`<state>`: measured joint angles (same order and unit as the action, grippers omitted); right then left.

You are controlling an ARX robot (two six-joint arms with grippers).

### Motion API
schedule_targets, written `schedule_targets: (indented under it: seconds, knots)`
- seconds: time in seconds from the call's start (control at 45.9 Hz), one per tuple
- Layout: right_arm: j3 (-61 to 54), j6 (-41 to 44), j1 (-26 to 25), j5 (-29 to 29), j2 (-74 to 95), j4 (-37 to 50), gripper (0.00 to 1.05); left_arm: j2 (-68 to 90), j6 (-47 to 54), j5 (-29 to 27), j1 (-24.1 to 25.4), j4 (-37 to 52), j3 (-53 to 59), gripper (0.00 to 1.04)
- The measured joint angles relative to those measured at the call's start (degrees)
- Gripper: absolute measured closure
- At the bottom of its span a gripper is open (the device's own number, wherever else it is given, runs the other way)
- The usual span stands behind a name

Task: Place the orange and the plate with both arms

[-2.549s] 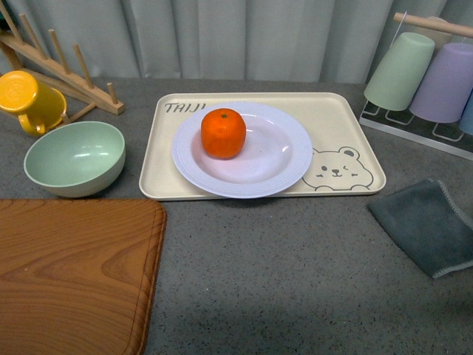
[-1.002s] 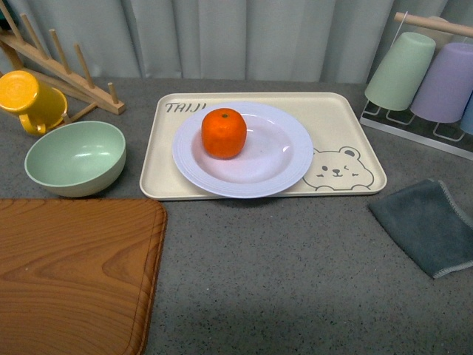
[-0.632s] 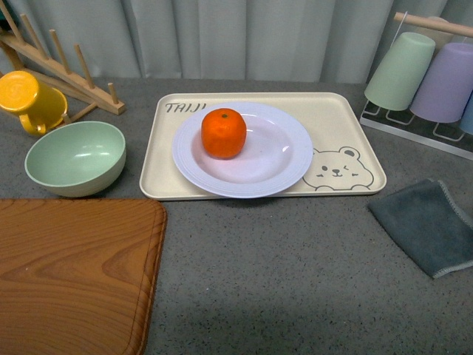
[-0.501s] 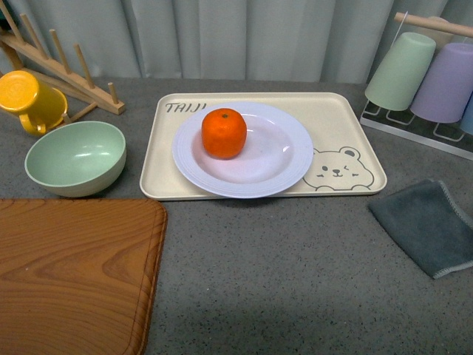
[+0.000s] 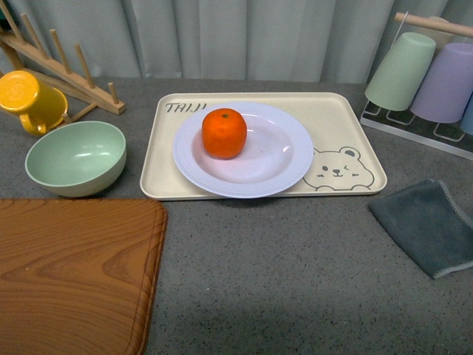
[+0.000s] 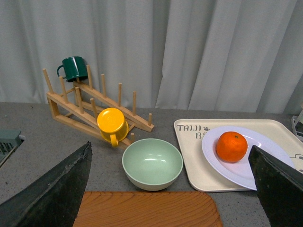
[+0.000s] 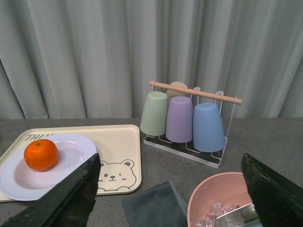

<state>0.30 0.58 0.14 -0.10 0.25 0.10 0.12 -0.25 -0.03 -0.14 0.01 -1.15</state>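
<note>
The orange [image 5: 224, 133] sits on the plate [image 5: 275, 164], which rests on the beige tray [image 5: 340, 118]. Both the left tool [image 6: 170, 189] and the right tool [image 7: 170, 194] stand apart, holding nothing.

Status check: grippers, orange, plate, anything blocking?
Left gripper open, empty. Right gripper open, empty. Orange sits on plate, plate on bear tray. Nothing blocking.

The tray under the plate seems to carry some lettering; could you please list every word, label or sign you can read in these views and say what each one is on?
"TAIJI": printed in dark letters on the far left corner of the beige tray; the plate covers its end in the front view, and the left wrist view shows "TAIJI" whole.
A second, smaller line below it in the left wrist view: mostly hidden by the plate, unreadable.
Winking bear face: a drawing on the tray's near right corner, no words.
Nothing else carries readable text.
</note>
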Motion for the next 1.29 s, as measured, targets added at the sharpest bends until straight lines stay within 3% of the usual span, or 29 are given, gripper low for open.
schedule_targets:
  seconds: [0.087, 1.285]
  knots:
    - [0.0, -0.07, 0.0, 0.0, 0.0, 0.0, 0.07, 0.0, 0.0, 0.02, 0.0, 0.0, 0.0, 0.06]
    - [0.0, -0.04, 0.0, 0.02, 0.0, 0.0, 0.09, 0.0, 0.0, 0.02, 0.0, 0.0, 0.0, 0.06]
